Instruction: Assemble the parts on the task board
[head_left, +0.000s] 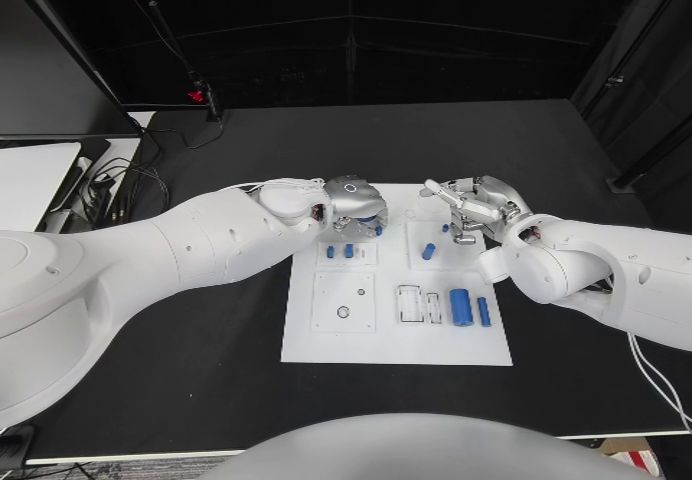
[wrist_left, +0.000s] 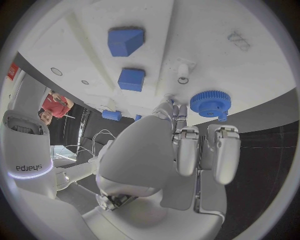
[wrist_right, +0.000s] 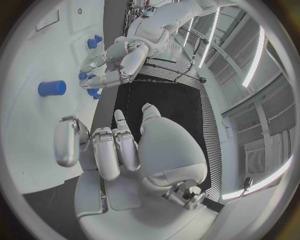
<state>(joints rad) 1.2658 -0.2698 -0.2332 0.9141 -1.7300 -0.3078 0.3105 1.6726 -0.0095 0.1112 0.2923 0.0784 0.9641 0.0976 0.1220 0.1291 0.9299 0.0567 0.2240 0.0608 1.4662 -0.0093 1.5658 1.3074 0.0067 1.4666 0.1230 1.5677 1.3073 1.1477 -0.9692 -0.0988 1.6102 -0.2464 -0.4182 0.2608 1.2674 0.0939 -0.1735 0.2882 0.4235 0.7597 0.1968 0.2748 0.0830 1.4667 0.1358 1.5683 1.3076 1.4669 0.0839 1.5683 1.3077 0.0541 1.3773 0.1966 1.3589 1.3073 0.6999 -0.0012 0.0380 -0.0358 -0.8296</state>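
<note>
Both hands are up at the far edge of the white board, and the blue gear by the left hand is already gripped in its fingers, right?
Not quite. Both hands are at the far edge of the white board, but the blue gear is not gripped: the left wrist view shows it lying on the board just beyond the left hand, whose fingers hold nothing. The right hand holds nothing either.

A robotics lab: black matte table (head_left: 216, 380), black curtain backdrop (head_left: 361, 50), loose cables (head_left: 123, 180), ceiling strip lights (wrist_right: 256, 70).
</note>
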